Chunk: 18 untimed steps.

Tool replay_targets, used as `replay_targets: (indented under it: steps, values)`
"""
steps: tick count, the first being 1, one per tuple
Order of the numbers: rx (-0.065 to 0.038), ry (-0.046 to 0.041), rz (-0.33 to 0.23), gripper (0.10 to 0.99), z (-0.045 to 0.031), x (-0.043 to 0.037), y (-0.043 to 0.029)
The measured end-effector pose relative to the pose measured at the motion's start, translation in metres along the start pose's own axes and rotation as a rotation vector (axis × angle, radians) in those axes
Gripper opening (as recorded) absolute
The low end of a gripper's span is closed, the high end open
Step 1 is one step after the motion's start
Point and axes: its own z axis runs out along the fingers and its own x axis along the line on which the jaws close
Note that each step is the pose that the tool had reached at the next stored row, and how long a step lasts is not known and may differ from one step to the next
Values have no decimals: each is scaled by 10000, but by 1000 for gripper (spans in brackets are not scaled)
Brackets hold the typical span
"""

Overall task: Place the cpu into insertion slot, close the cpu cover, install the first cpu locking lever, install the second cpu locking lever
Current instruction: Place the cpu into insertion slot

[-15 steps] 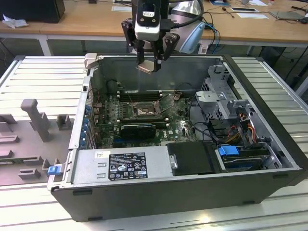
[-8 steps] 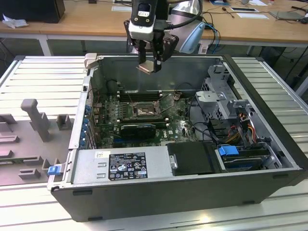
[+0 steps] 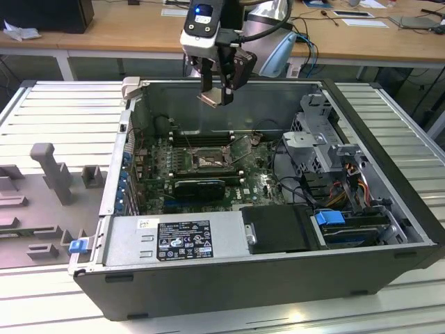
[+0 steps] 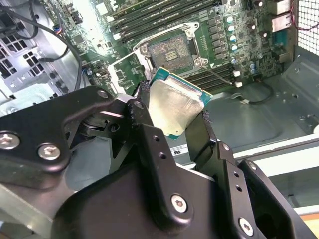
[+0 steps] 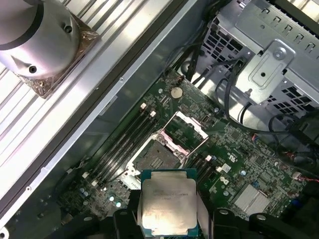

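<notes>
The cpu (image 4: 177, 107) is gripped by its edges between the fingers (image 4: 149, 129) of the gripper (image 3: 215, 96), and its silver face is seen in both wrist views. It is held in the upper middle of the exterior view, above the open case (image 3: 278, 285) and well apart from the slot (image 5: 153, 158). The slot's pin field is left bare. The cover (image 5: 185, 130) is stood open beside it on the board (image 5: 249, 164).

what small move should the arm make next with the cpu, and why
Probably lower it toward the slot: the gripper holds the cpu well above it, the slot lies bare, and the cover stands open.
</notes>
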Motion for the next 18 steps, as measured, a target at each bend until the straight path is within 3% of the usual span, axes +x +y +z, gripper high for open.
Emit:
replay_targets:
  steps: [11, 18]
  values:
    - [-17, -82, 937, 529, 3, 0, 0]
    - [-37, -174, 2001, 529, 7, 0, 0]
